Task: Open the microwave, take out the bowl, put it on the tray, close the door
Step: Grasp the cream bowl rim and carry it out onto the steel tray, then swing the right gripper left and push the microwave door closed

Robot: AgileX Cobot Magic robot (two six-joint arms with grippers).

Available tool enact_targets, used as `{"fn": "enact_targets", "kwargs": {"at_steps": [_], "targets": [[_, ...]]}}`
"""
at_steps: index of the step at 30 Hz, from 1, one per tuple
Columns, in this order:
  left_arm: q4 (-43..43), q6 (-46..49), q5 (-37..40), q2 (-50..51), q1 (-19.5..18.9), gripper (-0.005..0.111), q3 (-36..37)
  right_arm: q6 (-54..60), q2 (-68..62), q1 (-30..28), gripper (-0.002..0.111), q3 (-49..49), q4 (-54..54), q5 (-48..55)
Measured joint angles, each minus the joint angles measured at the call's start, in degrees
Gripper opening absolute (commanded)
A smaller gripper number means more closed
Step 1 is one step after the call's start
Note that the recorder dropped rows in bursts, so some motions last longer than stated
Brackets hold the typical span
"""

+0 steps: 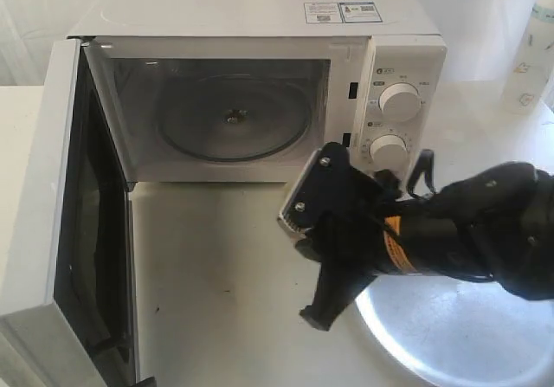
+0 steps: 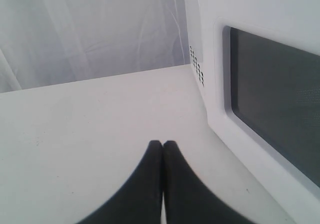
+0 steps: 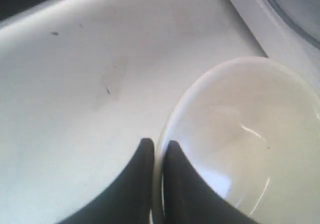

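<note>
1. The bowl (image 3: 240, 134) hangs by its rim, which runs through the thin slit between the two dark fingers (image 3: 142, 179). One finger sits inside the wall and one outside, and the pale hollow lies to one side of them.
2. The right gripper (image 3: 156, 151) is pinched tight on that rim, probably because the bowl is too wide to span.
3. Bare table (image 3: 75, 83) lies under the fingertips. The tray (image 1: 450, 335) lies back from them, beneath the arm.
4. The microwave (image 1: 260, 15) holds only its turntable (image 1: 232, 119), and the door (image 1: 35, 188) is swung wide.
5. The left gripper (image 2: 162, 146), its fingers pressed together on nothing, sits beside the door's outer face, likely placed to push it shut.
</note>
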State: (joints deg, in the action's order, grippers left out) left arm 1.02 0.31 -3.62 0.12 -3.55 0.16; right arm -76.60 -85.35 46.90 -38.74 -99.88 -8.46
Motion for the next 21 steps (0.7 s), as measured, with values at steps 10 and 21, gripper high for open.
{"fn": "enact_targets", "kwargs": {"at_steps": [10,21], "targets": [[0.00,0.00,0.00,0.00,0.00,0.000,0.00,-6.66,2.46,0.00,0.000,7.59,10.59,35.50],[0.00,0.00,0.00,0.00,0.00,0.000,0.00,-12.18,-6.15,0.00,0.013,7.92,2.77,42.25]]}}
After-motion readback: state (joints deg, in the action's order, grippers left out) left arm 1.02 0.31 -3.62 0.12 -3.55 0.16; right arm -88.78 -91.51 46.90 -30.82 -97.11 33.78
